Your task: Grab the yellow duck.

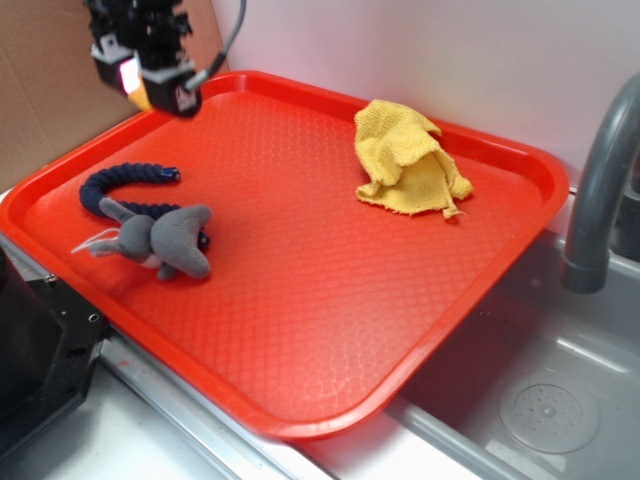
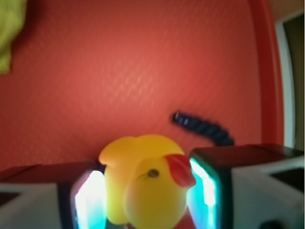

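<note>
Kitchen-sink setup: grey sink basin (image 1: 560,400) and tap (image 1: 600,190) sit far off to the side of the pincer, white wall behind, cardboard panel at the corner nearest it. Red tray (image 1: 330,330) spans the sink edge, biggest thing here; pincer hangs over its far left corner, raised clear of the tray floor.

Yellow terry rag (image 1: 408,160), crumpled, lies well apart from the pincer across the tray's back edge. Grey plush toy (image 1: 160,240) lies below and toward the camera from the pincer, resting against a dark blue rope (image 1: 125,185) that curls between them.

Pincer (image 2: 147,191): closed onto the yellow duck (image 2: 145,183). Wrist view shows the duck squarely between the two pads (image 2: 88,200), one on each flank, beak turned toward one pad, head nearest the camera. Duck is therefore in the pincer, off the tray; in the exterior view only an orange-yellow patch shows at the fingers (image 1: 135,80), mostly hidden by the mount.

Key relation: duck sits directly in the jaws, no offset in any direction, body's longer axis apparently running along the fingers, not across. One arm only.

Judgement: grasp looks made, task near or at completion. Nothing blocks a further lift; rope and plush sit beneath but clear. Risk: glossy rounded body could squirt out if the grip slackens.
</note>
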